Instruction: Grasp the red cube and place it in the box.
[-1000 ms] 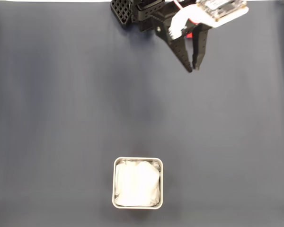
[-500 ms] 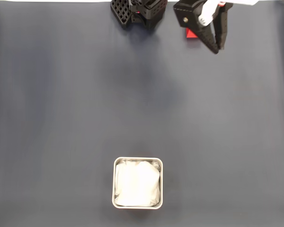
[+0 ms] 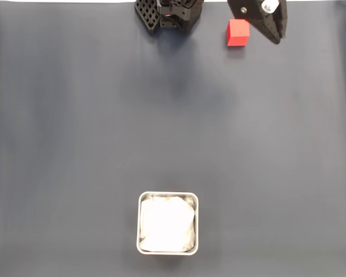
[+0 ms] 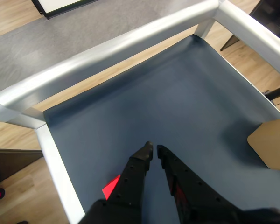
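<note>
Gripper: in the fixed view we see the gripper at the far edge of the table, toward the right, its dark fingers pointing down the picture. In the wrist view the gripper has its two fingertips almost together, a thin gap between them, and nothing is held.
Red cube: we find the red cube resting on the table near the far edge, just beside the gripper on its left in the fixed view, apart from the fingers. In the wrist view a corner of the red cube peeks out to the left of the left finger, low in the picture.
Box: the box sits near the front edge of the table, about midway along it, well apart from the cube and the gripper. We see white lining inside it, crumpled, and nothing else.
Table: the table has a dark blue-grey top; in the wrist view a silvery frame runs along its edges.
Arm base: a black arm base stands at the far edge, left of the cube in the fixed view.
</note>
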### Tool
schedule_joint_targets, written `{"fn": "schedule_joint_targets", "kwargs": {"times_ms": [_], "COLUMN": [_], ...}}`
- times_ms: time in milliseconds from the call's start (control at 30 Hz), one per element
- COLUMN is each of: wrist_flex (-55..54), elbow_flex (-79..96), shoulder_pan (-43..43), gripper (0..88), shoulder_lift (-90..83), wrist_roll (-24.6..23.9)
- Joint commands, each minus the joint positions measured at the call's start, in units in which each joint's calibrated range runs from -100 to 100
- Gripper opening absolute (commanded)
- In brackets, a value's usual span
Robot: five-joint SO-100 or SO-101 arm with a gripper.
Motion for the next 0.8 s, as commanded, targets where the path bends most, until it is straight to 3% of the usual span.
{"fn": "schedule_joint_targets", "kwargs": {"times_ms": [0,767], "wrist_flex": [0.95,7.91], "elbow_flex": [-0.34,2.03], "shoulder_pan": [-2.76,-17.03], "gripper": [0.3,1.4], "shoulder_lift": [-1.47,-7.80], "wrist_roll": [-0.10,-0.98]}}
